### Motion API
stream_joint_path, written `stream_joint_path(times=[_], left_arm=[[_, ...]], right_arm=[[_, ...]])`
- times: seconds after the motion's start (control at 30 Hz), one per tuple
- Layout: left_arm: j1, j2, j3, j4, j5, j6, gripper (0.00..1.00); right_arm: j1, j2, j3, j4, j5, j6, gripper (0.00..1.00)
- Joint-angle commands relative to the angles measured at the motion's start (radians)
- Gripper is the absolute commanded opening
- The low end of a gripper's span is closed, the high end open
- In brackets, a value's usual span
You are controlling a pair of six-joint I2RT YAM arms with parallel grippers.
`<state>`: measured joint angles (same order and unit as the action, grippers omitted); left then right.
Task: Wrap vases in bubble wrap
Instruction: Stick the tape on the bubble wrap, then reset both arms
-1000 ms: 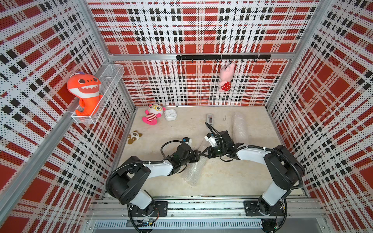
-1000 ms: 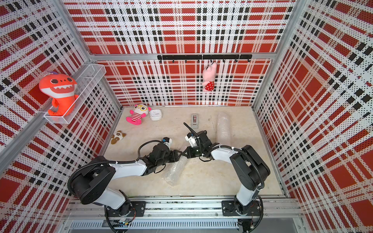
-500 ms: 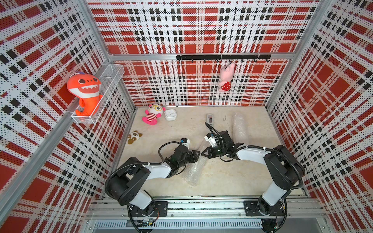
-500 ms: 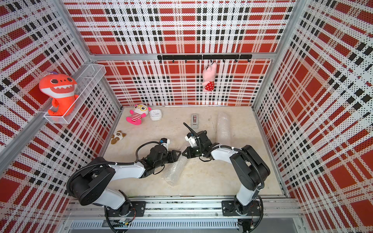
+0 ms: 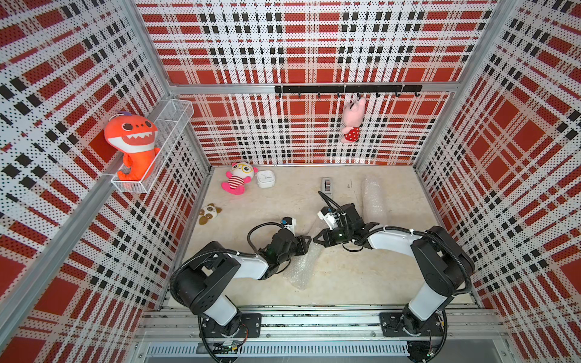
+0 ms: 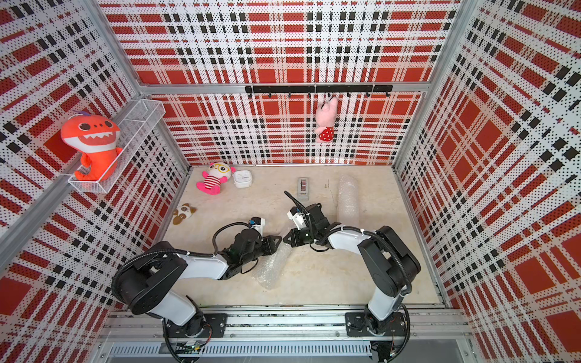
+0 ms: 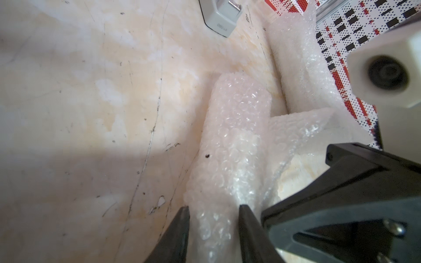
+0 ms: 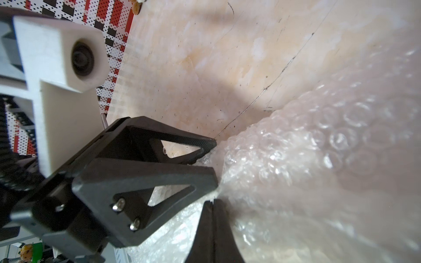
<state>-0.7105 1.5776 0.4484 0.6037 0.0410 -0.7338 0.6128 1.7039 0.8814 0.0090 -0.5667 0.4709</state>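
A bubble wrap roll (image 5: 302,264) lies at the table's middle, running toward the front edge. My left gripper (image 5: 309,240) has its jaws around that roll's end (image 7: 227,148), and both fingertips (image 7: 185,218) press its sides. My right gripper (image 5: 315,239) faces it tip to tip and is shut, pinching a thin loose edge of the same wrap (image 8: 284,159). In both wrist views each camera sees the other arm's black fingers (image 8: 148,175). A second bubble wrap roll (image 5: 374,201) lies at the back right. The vases are hidden; no ribbed white surface shows through either roll.
A grey tape dispenser (image 5: 326,187) lies behind the grippers. A small white box (image 5: 265,179), a pink striped plush (image 5: 237,180) and a panda plush (image 5: 209,214) sit at the back left. The left wall's wire shelf (image 5: 171,125) holds an orange shark plush.
My left gripper's jaws have narrowed onto the bubble wrap roll. Its wrist shifted very slightly. The right arm has stayed put, still shut.
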Motion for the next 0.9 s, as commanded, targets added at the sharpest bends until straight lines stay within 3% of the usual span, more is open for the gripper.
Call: stream_joint_path(times=[0.0,0.27,0.43,0.5,0.63,0.73,0.77,0.87], left_arm=[[-0.018,0.013,-0.033,-0.115,0.000,0.013,0.38],[0.011,-0.078,0.049,-0.193,-0.063,0.035,0.42],[0.046,-0.197,0.127,-0.276,-0.146,0.083,0.48],[0.057,-0.258,0.166,-0.339,-0.204,0.114,0.54],[0.120,-0.411,0.169,-0.424,-0.417,0.169,0.70],[0.248,-0.531,0.140,-0.468,-0.603,0.189,0.95],[0.311,-0.566,0.109,-0.452,-0.657,0.197,0.99],[0.505,-0.605,-0.036,-0.249,-0.692,0.287,0.98]], right_arm=[[0.006,0.037,-0.013,-0.106,0.102,-0.043,0.00],[0.005,-0.027,0.037,-0.119,0.076,-0.071,0.00],[-0.002,-0.074,0.166,-0.211,0.034,-0.115,0.04],[-0.007,-0.116,0.215,-0.235,0.007,-0.122,0.14],[-0.066,-0.236,0.266,-0.272,0.060,-0.122,0.47],[-0.193,-0.317,0.276,-0.317,0.220,-0.125,0.66],[-0.255,-0.347,0.245,-0.298,0.289,-0.125,0.72],[-0.450,-0.423,0.113,-0.222,0.599,-0.118,0.94]])
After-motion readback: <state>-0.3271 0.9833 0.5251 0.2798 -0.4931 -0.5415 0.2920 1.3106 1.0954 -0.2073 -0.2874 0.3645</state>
